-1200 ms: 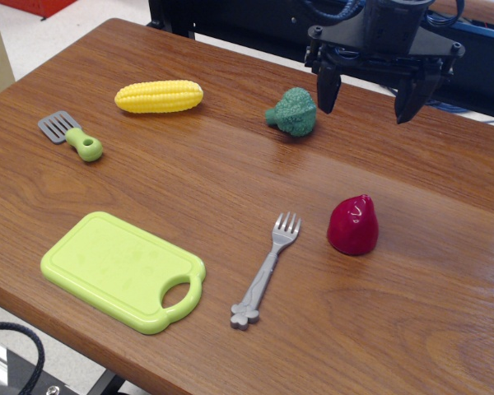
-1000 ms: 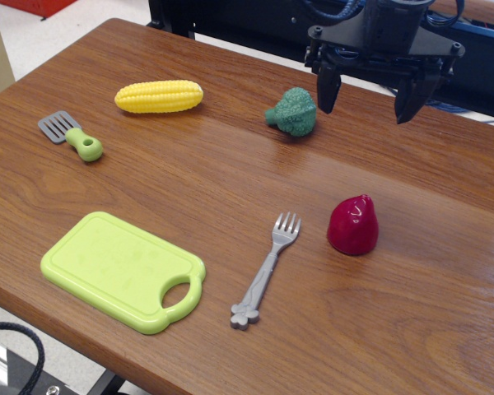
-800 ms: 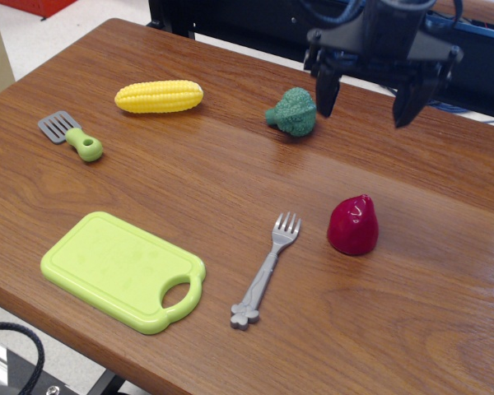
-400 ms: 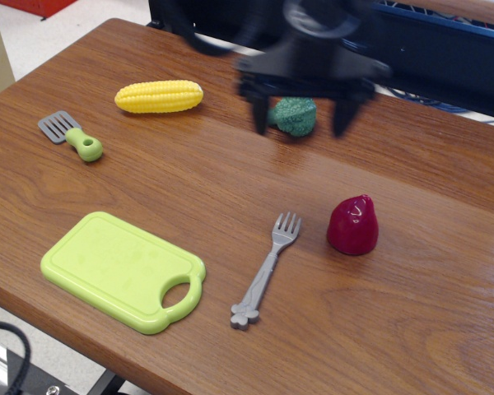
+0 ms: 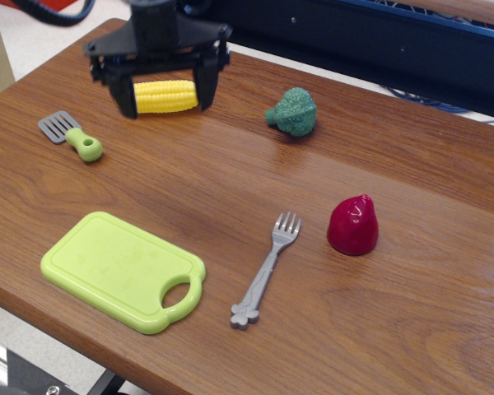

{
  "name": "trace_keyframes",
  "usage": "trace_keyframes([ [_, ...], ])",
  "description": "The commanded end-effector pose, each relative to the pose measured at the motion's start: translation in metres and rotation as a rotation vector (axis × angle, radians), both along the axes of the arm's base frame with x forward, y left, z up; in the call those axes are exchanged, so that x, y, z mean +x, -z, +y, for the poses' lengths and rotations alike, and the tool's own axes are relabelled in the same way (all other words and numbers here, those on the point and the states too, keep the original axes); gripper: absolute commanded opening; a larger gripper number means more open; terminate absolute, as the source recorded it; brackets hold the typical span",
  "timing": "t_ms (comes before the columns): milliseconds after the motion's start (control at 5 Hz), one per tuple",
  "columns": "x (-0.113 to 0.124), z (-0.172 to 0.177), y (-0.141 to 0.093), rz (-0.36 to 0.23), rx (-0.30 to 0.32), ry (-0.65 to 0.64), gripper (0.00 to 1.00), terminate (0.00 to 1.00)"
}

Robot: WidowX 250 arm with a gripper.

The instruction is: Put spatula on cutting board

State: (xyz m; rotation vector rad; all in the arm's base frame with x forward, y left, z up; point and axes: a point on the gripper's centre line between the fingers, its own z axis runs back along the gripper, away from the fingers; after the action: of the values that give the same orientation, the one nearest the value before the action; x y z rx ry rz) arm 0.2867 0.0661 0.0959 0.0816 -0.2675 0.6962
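The spatula (image 5: 71,136) lies on the wooden table at the far left, grey slotted blade pointing left, lime-green handle toward the right. The lime-green cutting board (image 5: 119,268) lies flat near the front left edge, its handle hole at the right corner. My gripper (image 5: 166,97) is open and empty, hanging above the table at the back left, in front of the yellow corn. It is to the right of and behind the spatula, apart from it.
A yellow corn cob (image 5: 160,95) lies behind the gripper, partly hidden by its fingers. A green broccoli (image 5: 293,111) sits at the back middle. A grey fork (image 5: 266,271) lies front centre, a red pear-shaped fruit (image 5: 352,224) to its right.
My gripper has swept from the back right, past the broccoli, to the back left over the corn, and stays open. No object has moved.
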Motion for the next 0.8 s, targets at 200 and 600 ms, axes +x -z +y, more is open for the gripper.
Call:
trace_keyframes([
  [200, -0.002, 0.066, 0.022, 0.025, -0.093, -0.241, 1.00, 0.00],
  [600, 0.010, 0.091, 0.032, 0.033, -0.064, -0.327, 1.00, 0.00],
])
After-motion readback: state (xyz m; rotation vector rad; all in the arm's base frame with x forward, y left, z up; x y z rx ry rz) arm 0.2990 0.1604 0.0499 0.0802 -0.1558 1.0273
